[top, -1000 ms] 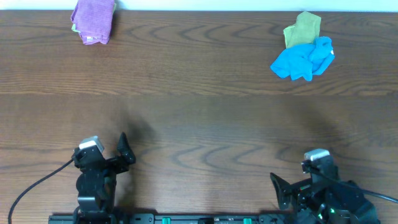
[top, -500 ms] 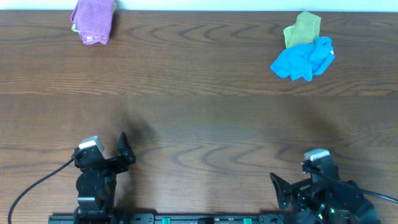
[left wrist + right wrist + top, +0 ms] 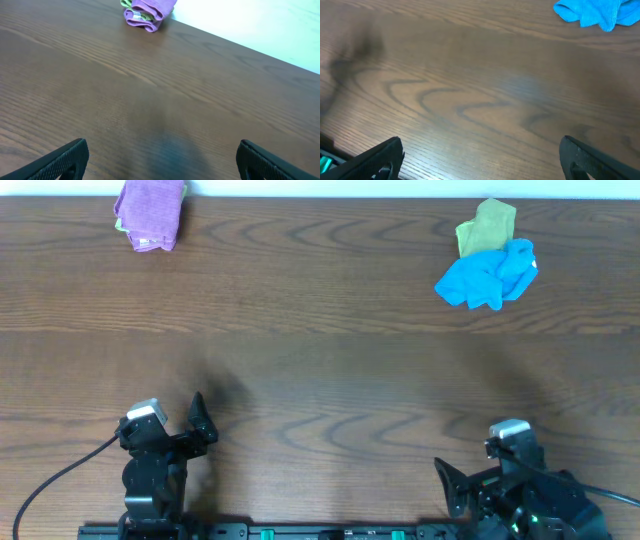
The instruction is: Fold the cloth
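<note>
Cloth (image 3: pixel 150 213): folded in a stack at far left corner of table (image 3: pixel 320 360), against back edge; green scrap (image 3: pixel 119 224) peeks from beneath it. Left gripper (image 3: pixel 162 159) and right gripper (image 3: pixel 482 156): both at near edge, fingers spread wide, holding nothing. Blue cloth (image 3: pixel 487 272) and yellow-green cloth (image 3: pixel 487 225): far right, well apart from task cloth. Risks, as I judge them: long reach gives shallow pinch through several layers, so cloth lifts as lump; green scrap drags along; nudge sends cloth off back edge.
</note>
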### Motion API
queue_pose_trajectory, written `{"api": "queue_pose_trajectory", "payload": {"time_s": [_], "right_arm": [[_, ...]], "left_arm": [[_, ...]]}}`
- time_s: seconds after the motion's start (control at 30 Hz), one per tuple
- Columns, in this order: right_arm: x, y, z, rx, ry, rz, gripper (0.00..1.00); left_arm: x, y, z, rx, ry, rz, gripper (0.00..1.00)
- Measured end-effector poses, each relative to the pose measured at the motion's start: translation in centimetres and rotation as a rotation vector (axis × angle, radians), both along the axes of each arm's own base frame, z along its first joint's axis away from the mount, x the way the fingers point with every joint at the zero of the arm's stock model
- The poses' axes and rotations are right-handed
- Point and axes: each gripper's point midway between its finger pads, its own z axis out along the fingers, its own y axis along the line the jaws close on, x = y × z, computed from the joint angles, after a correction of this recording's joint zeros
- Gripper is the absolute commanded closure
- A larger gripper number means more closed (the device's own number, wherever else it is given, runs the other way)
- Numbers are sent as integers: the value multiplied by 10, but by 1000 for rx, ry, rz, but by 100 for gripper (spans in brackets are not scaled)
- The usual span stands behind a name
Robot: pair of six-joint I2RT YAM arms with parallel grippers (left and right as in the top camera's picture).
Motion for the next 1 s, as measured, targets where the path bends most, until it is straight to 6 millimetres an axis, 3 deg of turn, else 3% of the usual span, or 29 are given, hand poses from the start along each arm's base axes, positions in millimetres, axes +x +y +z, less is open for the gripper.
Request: {"api": "queue_pose_trajectory", "payload": {"time_s": [0.2, 0.33, 0.4, 0.53, 0.7, 1.0], "right_arm": [[8, -9, 5, -7, -32, -69, 1], [33, -29, 20, -3, -139, -232, 1], [45, -41, 16, -42, -176, -296, 1], [62, -56, -5, -130, -227, -327, 1], [60, -68, -46, -216, -239, -330, 1], [55, -76, -71, -241, -271, -353, 1]], "left_arm": [[0, 0, 0, 0, 0, 0, 5], [0, 0, 0, 0, 0, 0, 5], [0, 0, 0, 0, 0, 0, 5], [0, 0, 0, 0, -1, 0, 5], [0, 0, 1, 0, -3, 0, 5], [0, 0, 1, 0, -4, 0, 5]]}}
